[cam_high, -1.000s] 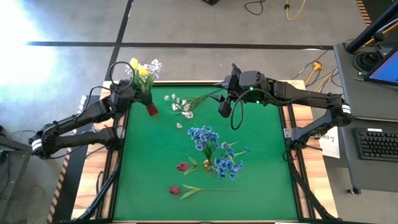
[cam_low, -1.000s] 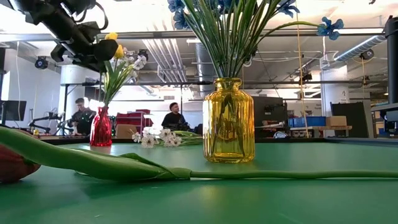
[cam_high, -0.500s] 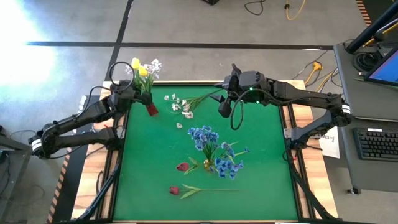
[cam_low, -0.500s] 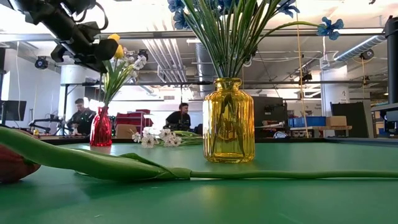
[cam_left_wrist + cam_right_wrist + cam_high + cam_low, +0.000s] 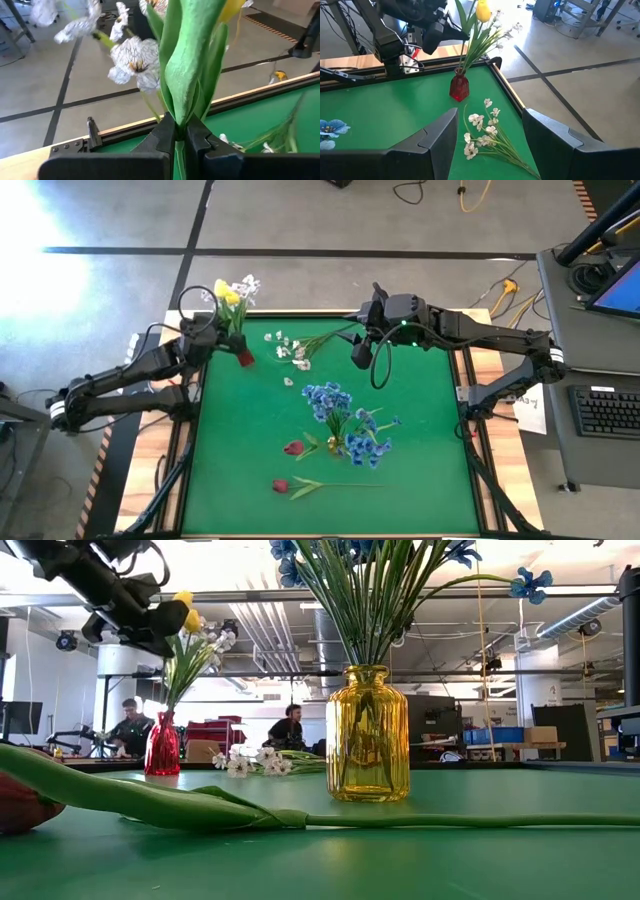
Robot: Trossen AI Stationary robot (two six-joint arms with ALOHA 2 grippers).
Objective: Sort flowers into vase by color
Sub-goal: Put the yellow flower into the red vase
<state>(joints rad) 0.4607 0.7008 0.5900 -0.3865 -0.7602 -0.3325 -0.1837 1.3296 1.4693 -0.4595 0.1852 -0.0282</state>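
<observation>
Here the left gripper (image 5: 180, 137) has its fingers closed on a yellow tulip (image 5: 226, 295) stem above the red vase (image 5: 243, 356) at the surface's far-left edge, while the right gripper (image 5: 361, 352) hangs half open near the white spray (image 5: 293, 352).

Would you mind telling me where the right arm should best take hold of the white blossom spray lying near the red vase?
Probably by the bare green stems of the white blossom spray, at the end nearest the open right gripper, coming straight down. The spray lies flat on the green table, blossoms pointing toward the red vase, so the stem end is slimmer and firmer than the loose blossoms.
</observation>
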